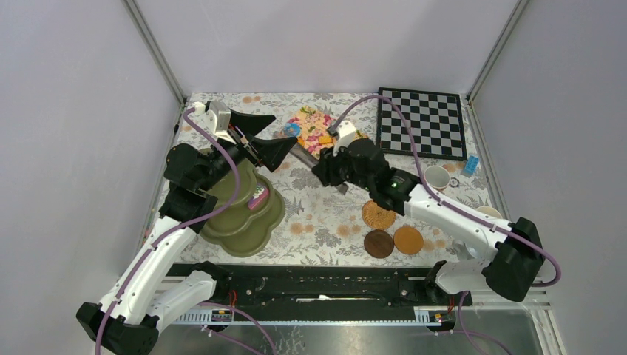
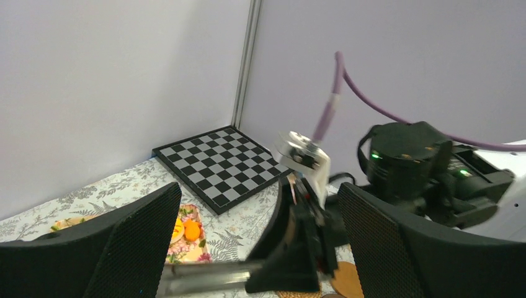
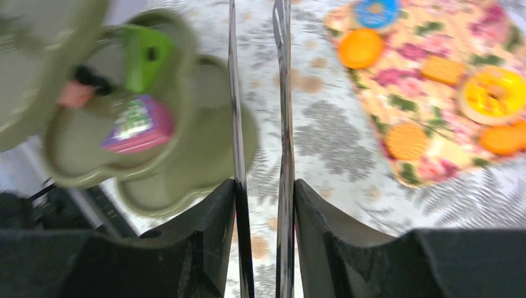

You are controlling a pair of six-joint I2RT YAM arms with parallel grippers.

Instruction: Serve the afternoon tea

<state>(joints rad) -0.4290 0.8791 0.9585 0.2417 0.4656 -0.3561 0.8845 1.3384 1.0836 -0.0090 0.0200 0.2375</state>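
Found the right gripper [image 3: 260, 205] clamped on the tongs [image 3: 284, 93], blades close together. Saw the left gripper [image 1: 265, 137] spread wide and empty, near the stand [image 1: 248, 225] by the left edge of the table [image 1: 325, 214]. Spotted the pastries [image 3: 494, 94] on a floral mat [image 3: 403, 74] toward the back edge, a few other things already on the stand. Guessed light, hard, slick plastic, so best pinched gently across the flat sides.

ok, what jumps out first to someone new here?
The right gripper clamped on metal tongs, mid-table between the olive-green stand and the floral tray of bright toy pastries. Then the chessboard in the far right corner, and the left gripper open at far left.
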